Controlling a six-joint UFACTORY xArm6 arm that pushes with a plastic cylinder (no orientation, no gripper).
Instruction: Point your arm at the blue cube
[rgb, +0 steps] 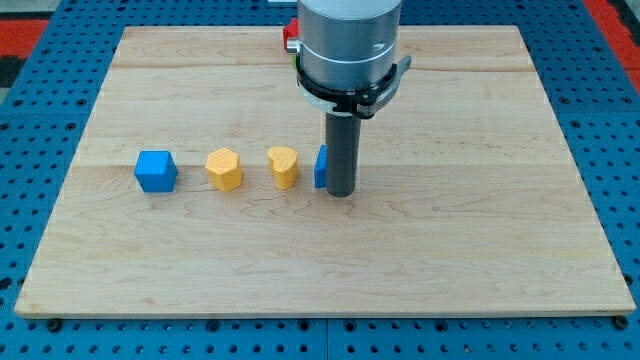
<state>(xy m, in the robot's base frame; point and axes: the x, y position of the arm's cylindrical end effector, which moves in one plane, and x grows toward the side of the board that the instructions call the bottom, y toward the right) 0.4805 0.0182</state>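
A blue cube (155, 171) sits on the wooden board (320, 250) at the view's left. To its right stand a yellow block (225, 169), then a yellow heart-shaped block (284, 166). A second blue block (320, 167) is mostly hidden behind the rod; its shape cannot be made out. My tip (342, 193) rests on the board at mid view, touching or just right of this hidden blue block, and far to the right of the blue cube.
The arm's grey body (348, 45) hangs over the board's top middle. A red piece (290, 35) shows partly behind it at the top edge. A blue pegboard (30, 150) surrounds the board.
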